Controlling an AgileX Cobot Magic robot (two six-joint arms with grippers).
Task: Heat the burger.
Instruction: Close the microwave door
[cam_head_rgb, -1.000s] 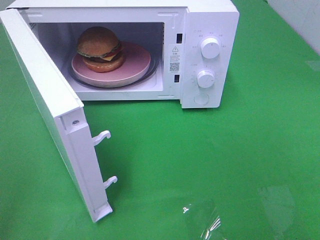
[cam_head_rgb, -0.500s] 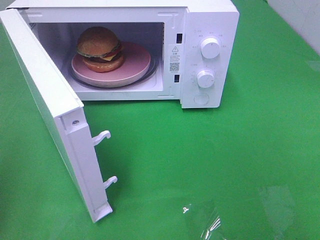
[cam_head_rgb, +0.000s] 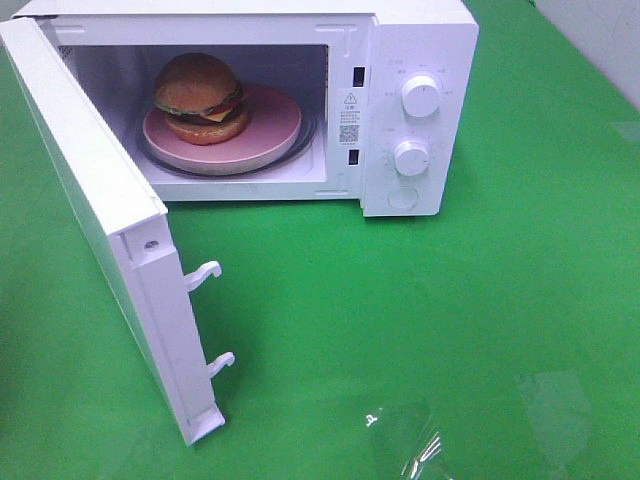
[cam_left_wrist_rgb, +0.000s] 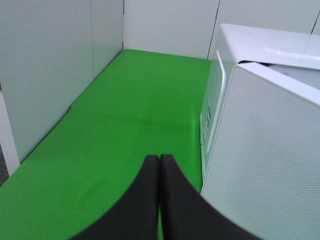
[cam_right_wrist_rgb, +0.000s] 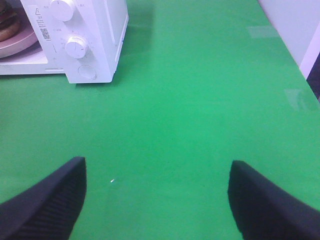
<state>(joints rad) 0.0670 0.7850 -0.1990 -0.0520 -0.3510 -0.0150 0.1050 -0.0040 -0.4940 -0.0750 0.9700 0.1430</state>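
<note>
Burger: I have the burger (cam_head_rgb: 198, 97) in the upper left of the overhead frame. It sits on the pink plate (cam_head_rgb: 275, 125) inside the microwave (cam_head_rgb: 420, 40), just a little left of the plate's middle.
Door: The door (cam_head_rgb: 90, 200) is swung wide and runs down the left of the frame to the lower left. Its two latch hooks (cam_head_rgb: 205, 272) stick out into open air.
Left jaws: They are pressed together with nothing between them. My left wrist view puts them just beside the door's outer face, but I can't tell whether they touch it.
Right jaws: They are spread wide and empty over the bare green counter (cam_head_rgb: 470, 320), well apart from the microwave, with its knobs (cam_right_wrist_rgb: 76, 46) ahead of them.
Overhead: Neither arm shows in this view.
Handling: I judge the burger light and soft. It is a loose stack, so the layers could slide, and the glossy bun looks slippery. A firm pinch would squash it.
Where to hold: If it had to move, I would take the plate by its rim, which looks stiff though smooth, and leave the bun alone.
Stage: The burger looks loaded, so by my reading nothing needs lifting. What remains is shutting the door and setting the knobs.
Risk: A hard shove on the door might jolt the microwave and shift the burger on its plate.
</note>
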